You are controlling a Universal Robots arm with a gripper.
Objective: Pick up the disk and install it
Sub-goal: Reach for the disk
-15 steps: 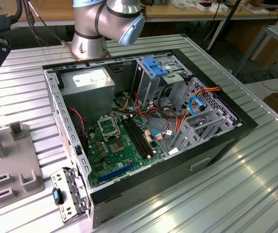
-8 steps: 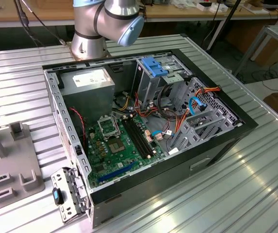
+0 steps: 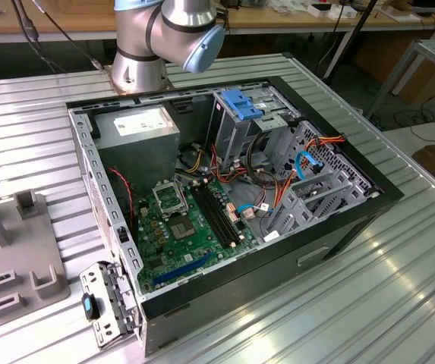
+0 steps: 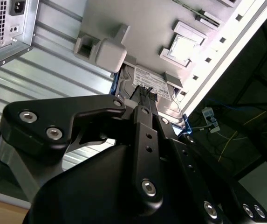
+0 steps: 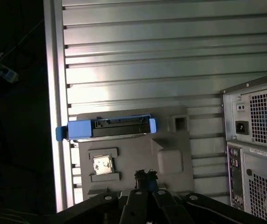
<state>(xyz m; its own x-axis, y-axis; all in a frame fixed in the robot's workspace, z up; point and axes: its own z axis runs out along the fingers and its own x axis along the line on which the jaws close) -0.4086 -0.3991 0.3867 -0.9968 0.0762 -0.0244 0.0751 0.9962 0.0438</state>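
The disk (image 5: 119, 127) stands on its edge in a slot of the grey fixture tray (image 5: 133, 149), close to the table's edge, with blue side rails at both ends. In the second wrist view its white label (image 4: 153, 85) shows just past my fingertips. My gripper (image 5: 146, 174) hangs over the tray, a short way off from the disk and not touching it. Its black fingers (image 4: 145, 100) are drawn together, shut, with nothing between them.
The open computer case (image 3: 232, 205) lies on the slatted metal table (image 3: 399, 288), with a blue-handled drive cage (image 3: 241, 106) and a grey power-supply box (image 3: 137, 129) inside. Its rear panel (image 5: 259, 140) stands beside the tray. The table edge (image 5: 55, 116) runs right by the disk.
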